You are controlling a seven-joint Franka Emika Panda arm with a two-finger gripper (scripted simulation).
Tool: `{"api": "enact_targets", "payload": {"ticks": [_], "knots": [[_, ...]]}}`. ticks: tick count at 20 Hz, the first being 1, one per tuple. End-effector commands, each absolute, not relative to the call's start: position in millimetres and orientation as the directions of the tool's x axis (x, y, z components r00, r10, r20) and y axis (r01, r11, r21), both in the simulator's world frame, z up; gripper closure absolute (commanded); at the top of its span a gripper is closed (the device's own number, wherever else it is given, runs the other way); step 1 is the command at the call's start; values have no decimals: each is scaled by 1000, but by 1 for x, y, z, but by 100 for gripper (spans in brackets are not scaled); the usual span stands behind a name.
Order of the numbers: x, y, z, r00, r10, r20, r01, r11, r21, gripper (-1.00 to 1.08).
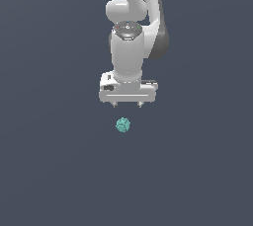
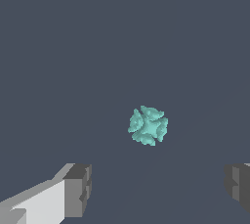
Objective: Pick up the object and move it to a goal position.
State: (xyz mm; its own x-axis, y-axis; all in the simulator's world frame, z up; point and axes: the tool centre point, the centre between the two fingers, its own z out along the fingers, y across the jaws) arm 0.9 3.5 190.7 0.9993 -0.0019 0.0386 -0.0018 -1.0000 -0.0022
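Note:
The object (image 1: pixel 123 125) is a tiny teal-green bumpy round lump on the dark grey floor, below the arm in the exterior view. It also shows in the wrist view (image 2: pixel 148 125), ahead of the fingers and apart from them. My white gripper (image 1: pixel 127 105) hangs above the object, pointing down, a little toward the exterior view's right of it. It is open and empty: the two dark fingertips (image 2: pixel 78 189) stand wide apart, much wider than the lump. Nothing is between the jaws.
The floor (image 1: pixel 49 170) is a flat, plain dark grey surface all around. No other object, container or edge shows in either view.

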Motion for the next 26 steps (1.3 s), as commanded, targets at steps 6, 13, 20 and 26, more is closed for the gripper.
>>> {"api": "enact_targets", "payload": {"ticks": [6, 13, 20, 26], "knots": [[2, 2, 194, 999, 4, 50, 4, -1000, -8, -92], [4, 1, 200, 998, 15, 65, 16, -1000, -14, -92], [5, -1, 185, 998, -29, 54, -28, -999, -15, -92], [7, -6, 152, 992, -123, 34, -122, -992, -15, -92]]}}
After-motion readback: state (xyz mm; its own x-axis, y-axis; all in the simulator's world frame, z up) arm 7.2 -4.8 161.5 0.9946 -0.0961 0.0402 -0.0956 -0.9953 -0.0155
